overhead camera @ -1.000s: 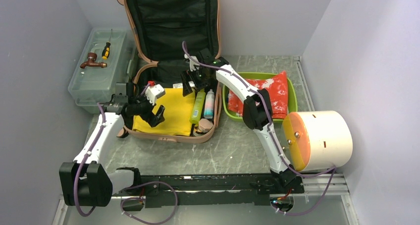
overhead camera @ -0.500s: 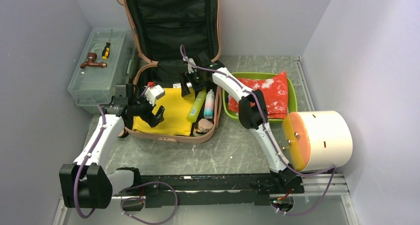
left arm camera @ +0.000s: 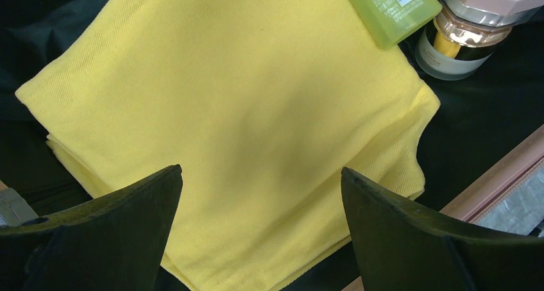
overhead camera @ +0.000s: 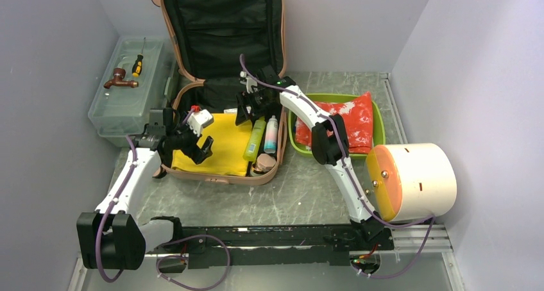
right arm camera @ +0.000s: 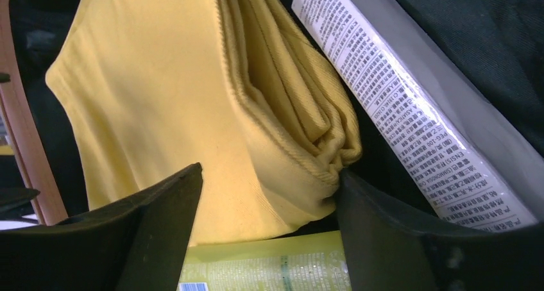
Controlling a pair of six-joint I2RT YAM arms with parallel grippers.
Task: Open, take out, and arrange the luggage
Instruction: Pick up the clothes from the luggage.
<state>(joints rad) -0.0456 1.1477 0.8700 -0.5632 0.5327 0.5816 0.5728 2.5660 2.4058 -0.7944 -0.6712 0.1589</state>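
1. The large salmon-pink hard-shell luggage (overhead camera: 221,178) lies open at the back of the grey marbled table (overhead camera: 295,191), its black-lined lid standing upright against the rear wall.
2. In the lower half lies a folded yellow cloth (overhead camera: 224,147) (left arm camera: 244,92) (right arm camera: 160,99). Just right of it are a translucent lime-green bottle (overhead camera: 255,140) (left arm camera: 388,6) (right arm camera: 269,262), a white-and-pink bottle (overhead camera: 271,135) and a glass jar with a gold collar and pink cap (overhead camera: 260,165) (left arm camera: 462,34).
3. The left gripper (overhead camera: 195,140) (left arm camera: 261,171) hangs over the cloth's near-left part – jaws spread wide, holding nothing.
4. The right gripper (overhead camera: 247,115) (right arm camera: 269,172) is down at the cloth's far right corner. Its jaws stand apart with the folded corner between them, not clamped on it; a grey pack with small black print (right arm camera: 410,111) lies just beside the cloth.
5. Right of the luggage a lime-green plastic tray (overhead camera: 380,127) holds a red-and-white patterned pouch (overhead camera: 343,121).
6. Left of the luggage stands a translucent grey-green plastic toolbox (overhead camera: 122,115) – a yellow-and-black screwdriver (overhead camera: 137,65) and a brown metal tap (overhead camera: 120,79) rest on its lid.
7. A cream cylinder with an orange face (overhead camera: 417,179) sits at the table's right edge.
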